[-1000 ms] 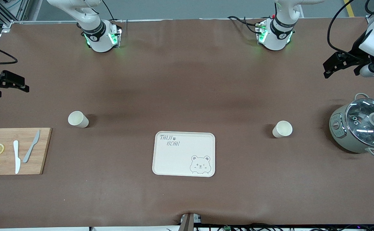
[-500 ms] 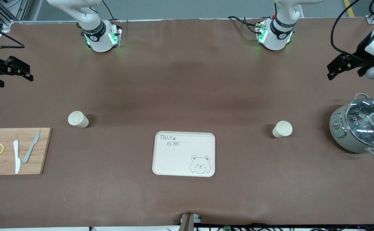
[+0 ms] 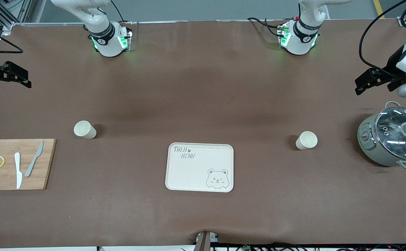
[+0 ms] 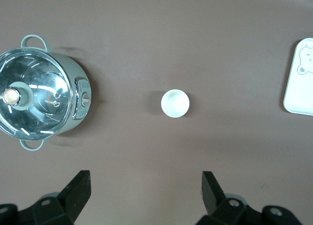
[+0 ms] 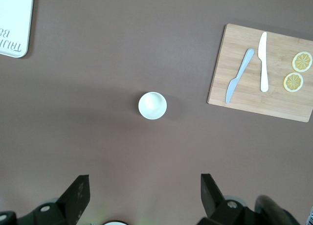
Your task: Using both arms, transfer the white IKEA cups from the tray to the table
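Two small cream-white cups stand upright on the brown table. One cup [image 3: 84, 129] is toward the right arm's end and shows in the right wrist view [image 5: 152, 105]. The other cup [image 3: 306, 140] is toward the left arm's end and shows in the left wrist view [image 4: 175, 103]. My right gripper [image 3: 16, 76] [image 5: 144, 182] hangs open and empty, high over the table's edge at its own end, apart from its cup. My left gripper [image 3: 365, 82] hangs open and empty, high over the table beside the pot [image 4: 145, 178].
A cream bear tray [image 3: 196, 170] lies between the cups, nearer to the front camera. A wooden cutting board [image 3: 46, 164] with two knives and lemon slices lies at the right arm's end. A grey pot with a glass lid [image 3: 392, 137] stands at the left arm's end.
My right gripper has shifted toward the robots' side of the table. My left gripper has shifted a little toward the pot. Both cups have stayed in place.
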`<action>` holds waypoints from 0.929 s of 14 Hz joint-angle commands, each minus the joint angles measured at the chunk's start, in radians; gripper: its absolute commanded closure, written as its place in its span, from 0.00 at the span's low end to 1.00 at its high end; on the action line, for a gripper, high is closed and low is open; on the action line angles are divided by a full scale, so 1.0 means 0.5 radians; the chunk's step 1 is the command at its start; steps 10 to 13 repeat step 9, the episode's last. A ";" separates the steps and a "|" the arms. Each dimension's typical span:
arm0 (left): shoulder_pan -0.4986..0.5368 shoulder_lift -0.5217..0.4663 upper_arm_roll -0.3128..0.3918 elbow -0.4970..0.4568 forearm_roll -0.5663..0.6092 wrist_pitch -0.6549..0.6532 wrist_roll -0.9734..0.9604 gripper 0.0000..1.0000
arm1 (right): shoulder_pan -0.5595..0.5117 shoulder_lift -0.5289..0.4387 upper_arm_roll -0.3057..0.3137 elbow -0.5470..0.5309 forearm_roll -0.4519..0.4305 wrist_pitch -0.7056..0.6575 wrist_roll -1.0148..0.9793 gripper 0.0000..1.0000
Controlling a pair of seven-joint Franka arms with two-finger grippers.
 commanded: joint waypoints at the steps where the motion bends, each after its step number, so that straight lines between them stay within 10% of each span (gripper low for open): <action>1: 0.006 0.039 -0.006 0.086 -0.035 -0.019 0.011 0.00 | -0.011 -0.031 0.013 -0.027 -0.003 -0.011 0.076 0.00; 13: 0.009 0.043 -0.015 0.086 -0.044 -0.050 0.032 0.00 | 0.020 -0.003 0.022 0.034 -0.006 -0.029 0.208 0.00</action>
